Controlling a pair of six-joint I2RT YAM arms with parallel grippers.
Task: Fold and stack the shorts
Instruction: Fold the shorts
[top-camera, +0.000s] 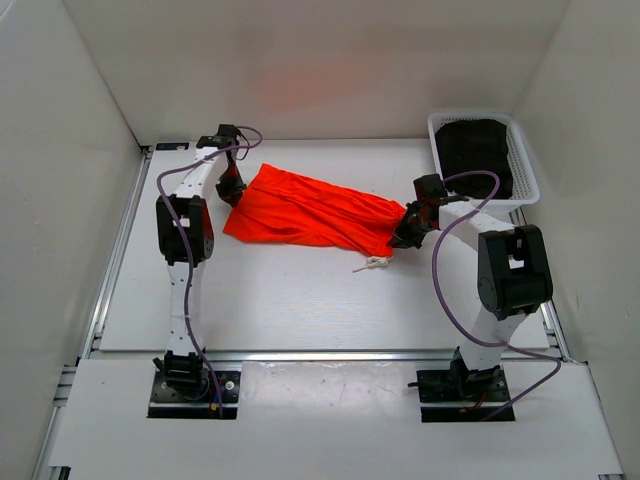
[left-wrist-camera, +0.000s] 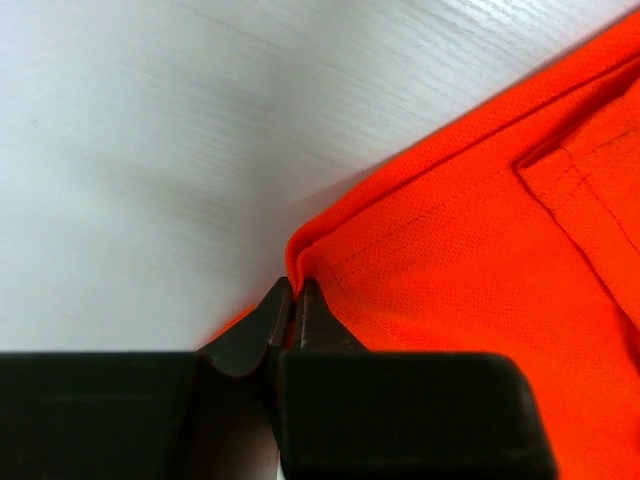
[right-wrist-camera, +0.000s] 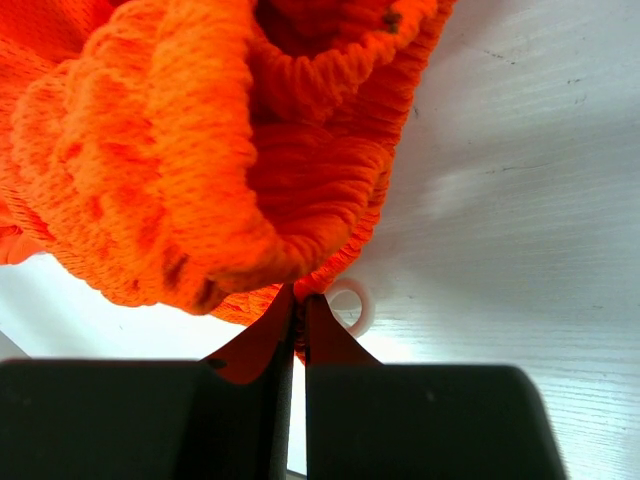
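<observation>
The orange-red shorts (top-camera: 310, 212) lie stretched across the middle of the white table, leg hems at the left, gathered waistband at the right. My left gripper (top-camera: 232, 190) is shut on a hem corner of the shorts (left-wrist-camera: 470, 240), the fabric edge pinched between its fingertips (left-wrist-camera: 296, 300). My right gripper (top-camera: 408, 232) is shut on the bunched elastic waistband (right-wrist-camera: 200, 170). The white drawstring cord (top-camera: 375, 263) trails on the table below the waistband, and a loop of it shows in the right wrist view (right-wrist-camera: 355, 305).
A white basket (top-camera: 524, 170) at the back right holds dark folded clothing (top-camera: 475, 150). White walls enclose the table on the left, back and right. Metal rails run along the table's left and near edges.
</observation>
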